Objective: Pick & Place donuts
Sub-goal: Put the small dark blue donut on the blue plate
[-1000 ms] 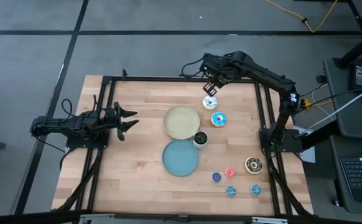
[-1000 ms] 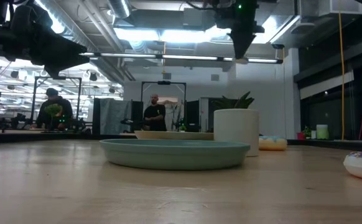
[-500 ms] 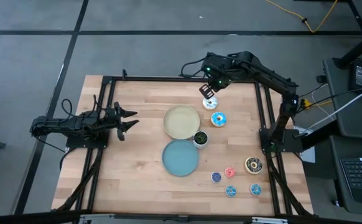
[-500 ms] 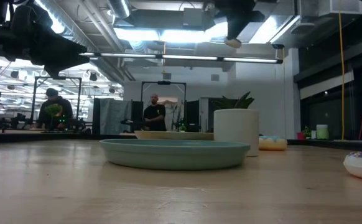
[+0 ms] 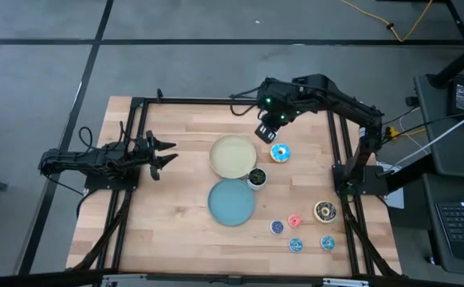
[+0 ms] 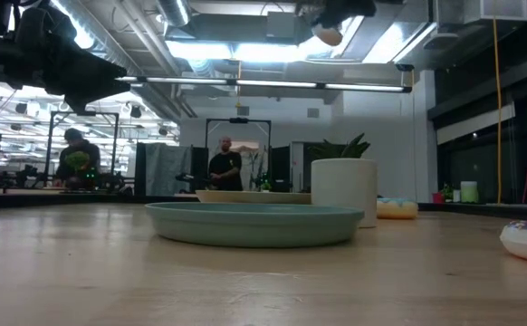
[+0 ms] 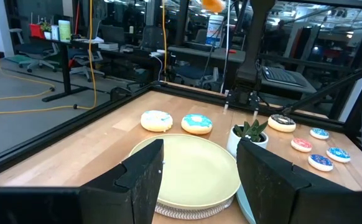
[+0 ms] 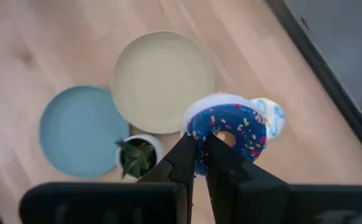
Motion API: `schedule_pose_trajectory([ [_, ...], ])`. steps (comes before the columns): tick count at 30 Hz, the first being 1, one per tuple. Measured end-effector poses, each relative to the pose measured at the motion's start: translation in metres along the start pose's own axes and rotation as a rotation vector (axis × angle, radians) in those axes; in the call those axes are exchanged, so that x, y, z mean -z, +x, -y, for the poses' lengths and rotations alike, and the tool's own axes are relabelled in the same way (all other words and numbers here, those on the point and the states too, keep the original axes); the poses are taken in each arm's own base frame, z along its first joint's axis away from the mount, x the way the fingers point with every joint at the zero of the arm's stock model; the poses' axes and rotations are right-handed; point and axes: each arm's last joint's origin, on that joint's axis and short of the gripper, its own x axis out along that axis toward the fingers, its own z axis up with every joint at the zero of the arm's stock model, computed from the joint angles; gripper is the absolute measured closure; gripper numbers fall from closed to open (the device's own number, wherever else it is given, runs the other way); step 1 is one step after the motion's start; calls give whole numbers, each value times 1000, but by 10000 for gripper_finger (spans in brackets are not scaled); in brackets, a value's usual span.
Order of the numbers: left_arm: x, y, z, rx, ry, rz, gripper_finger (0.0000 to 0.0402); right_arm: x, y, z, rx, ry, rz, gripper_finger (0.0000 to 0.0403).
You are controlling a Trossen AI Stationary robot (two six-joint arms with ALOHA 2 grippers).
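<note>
Donut (image 8: 243,127) blue-sprinkled in right wrist view, tan from low view; right gripper (image 8: 199,143) pinches it.

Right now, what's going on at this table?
The right gripper is shut on a small blue sprinkled donut, holding it in the air above the white-iced donut, beside the cream plate. The light-blue-iced donut, dark brown donut and four tiny donuts lie on the table. The left gripper waits open at the table's left side.
</note>
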Motion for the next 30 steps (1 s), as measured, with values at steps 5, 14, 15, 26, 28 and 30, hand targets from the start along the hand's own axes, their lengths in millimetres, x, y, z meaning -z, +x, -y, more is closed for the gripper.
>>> schedule_pose_trajectory([
  [5,0,0,0,0,0,0,205,7,-3,-17,-42,-76,-8,368],
  [14,0,0,0,0,0,0,205,22,-7,-49,-114,-181,-27,368],
  [15,0,0,0,0,0,0,205,24,-8,-53,-119,-192,-28,368],
  [26,0,0,0,0,0,0,205,49,-17,-90,-178,-310,-40,368],
  [28,0,0,0,0,0,0,205,53,-18,-95,-186,-328,-41,368],
  [30,0,0,0,0,0,0,205,56,-18,-100,-190,-345,-47,368],
])
